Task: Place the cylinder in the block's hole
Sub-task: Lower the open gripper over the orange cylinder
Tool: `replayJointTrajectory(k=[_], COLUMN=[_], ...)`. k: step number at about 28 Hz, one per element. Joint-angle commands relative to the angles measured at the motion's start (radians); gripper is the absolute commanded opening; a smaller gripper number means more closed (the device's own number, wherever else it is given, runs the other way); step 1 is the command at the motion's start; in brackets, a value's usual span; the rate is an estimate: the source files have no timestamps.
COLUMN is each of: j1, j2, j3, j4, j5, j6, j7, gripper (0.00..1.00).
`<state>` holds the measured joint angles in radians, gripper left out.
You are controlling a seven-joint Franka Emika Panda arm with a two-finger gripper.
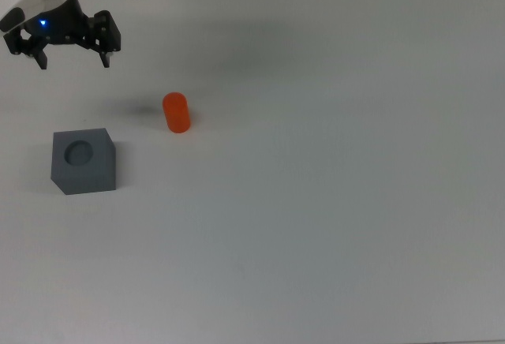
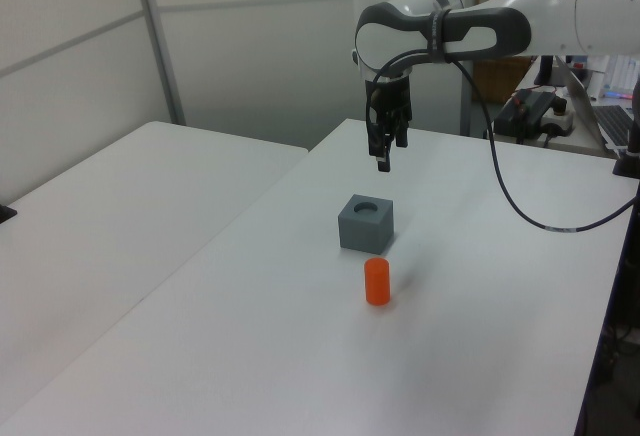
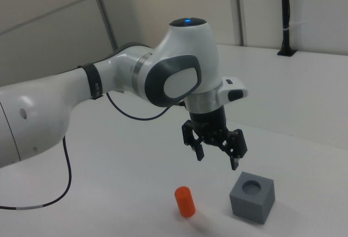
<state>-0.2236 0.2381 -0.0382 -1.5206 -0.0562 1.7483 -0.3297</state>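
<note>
While gripper (image 3: 217, 159) hangs w/ fingers apart, nothing held | cylinder (image 3: 185, 201) upright beside block (image 3: 252, 197) | hole empty

White glossy robot arm (image 3: 81, 93), rounded shells, dark grey bands at joints. Bulbous white wrist housing (image 3: 185, 66) with dark grey ring framing a white oval panel; small blue light on its top, also seen in the top view. Grey metal collar below it, white flange block with a dark slot to one side. Black two-finger gripper (image 3: 217, 157): angular black body, two short black fingers (image 3: 235, 161) with dark tips. Thin black cable (image 3: 68, 166) loops from arm, one whitish banded stretch near its lower end.
</note>
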Motion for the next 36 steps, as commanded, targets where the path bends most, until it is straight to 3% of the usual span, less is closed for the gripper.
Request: replayJointTrajectory(k=[1,9,12,18,19,22,30,36], j1=[0.003,0.006,0.009,0.058,0.081,0.11,0.173,0.184], j2=[-0.005,-0.016,-0.048,-0.167,-0.205,-0.232,-0.201,-0.109], j3=[-0.006,-0.003,-0.002,0.004,0.004,0.003,0.003,0.008], j4=[0.013,-0.001,-0.047,-0.292,-0.378,-0.45,-0.484,-0.463], j5=[-0.011,-0.011,-0.004,0.003,0.003,0.003,0.001,-0.008], j6=[-0.029,-0.027,-0.01,0.181,0.247,0.298,0.303,0.322], j7=[-0.003,0.0,-0.003,-0.011,-0.012,-0.012,-0.014,-0.014], gripper=[1.0,1.0,1.0,1.0,1.0,1.0,1.0,1.0])
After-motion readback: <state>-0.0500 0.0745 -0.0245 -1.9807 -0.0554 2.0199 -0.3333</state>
